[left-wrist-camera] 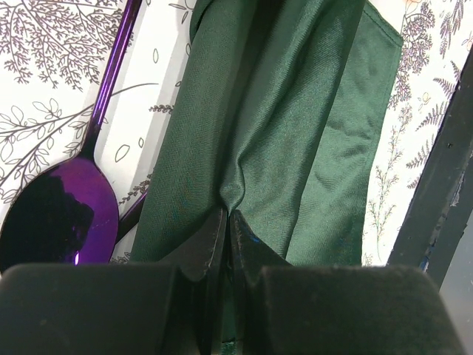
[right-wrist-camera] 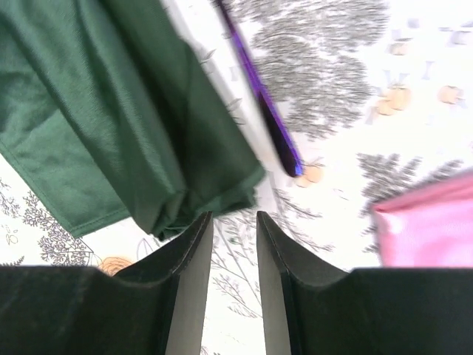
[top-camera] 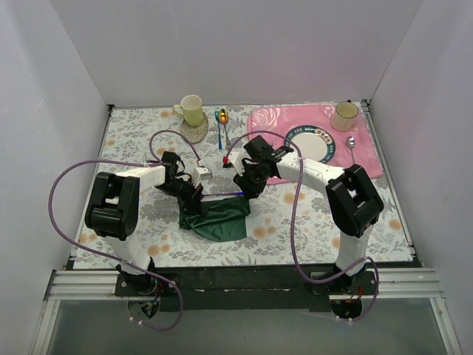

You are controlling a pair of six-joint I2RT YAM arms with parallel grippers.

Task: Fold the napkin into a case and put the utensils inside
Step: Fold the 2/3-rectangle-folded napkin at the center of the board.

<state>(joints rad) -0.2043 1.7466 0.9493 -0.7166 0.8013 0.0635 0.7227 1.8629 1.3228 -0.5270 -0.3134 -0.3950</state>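
Observation:
The dark green napkin (top-camera: 222, 218) lies bunched and partly folded on the floral tablecloth between the arms. My left gripper (top-camera: 194, 198) is shut on a fold of the napkin (left-wrist-camera: 281, 133), its fingertips (left-wrist-camera: 214, 229) pinching the cloth. A shiny purple spoon (left-wrist-camera: 63, 214) lies bowl-up just behind the cloth. My right gripper (right-wrist-camera: 234, 218) stands open over bare tablecloth, right beside the napkin's corner (right-wrist-camera: 214, 185), with nothing between its fingers. A slim purple utensil handle (right-wrist-camera: 266, 111) runs past that corner; it shows as a thin purple line (top-camera: 225, 194) in the top view.
A pink rose placemat (top-camera: 295, 122) at the back right carries a plate (top-camera: 310, 140), a cup (top-camera: 344, 115) and a silver spoon (top-camera: 352, 148). A yellow cup (top-camera: 192, 111) on a coaster and blue and gold spoons (top-camera: 220, 122) sit at the back.

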